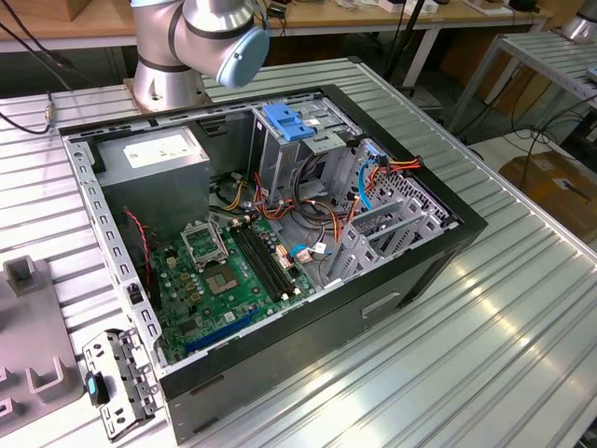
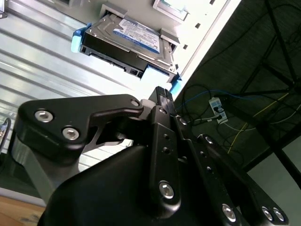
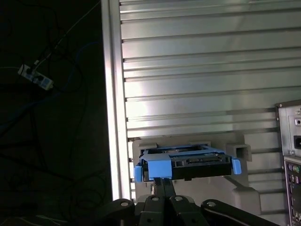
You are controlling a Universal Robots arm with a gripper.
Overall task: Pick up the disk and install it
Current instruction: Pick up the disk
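Disk (image 3: pixel 197 165) stands upright in a grey holder (image 3: pixel 237 186) on the ribbed metal table (image 3: pixel 197 70), close to the table's edge. Its light blue bracket (image 3: pixel 159 168) faces the gripper (image 3: pixel 162 181). In the first wrist view the gripper's fingers stand close together, holding nothing, tips just beside the bracket; contact cannot be told. Mid-frame in the exterior view sits an open computer case (image 1: pixel 392 280), with the arm's base (image 1: pixel 168 79) at the exterior view's upper left.

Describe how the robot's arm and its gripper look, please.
The arm is made of rounded silver-grey metal joints, and one joint has a light blue round cap. The gripper is matte black, built from angular jointed links with shiny silver screw heads.
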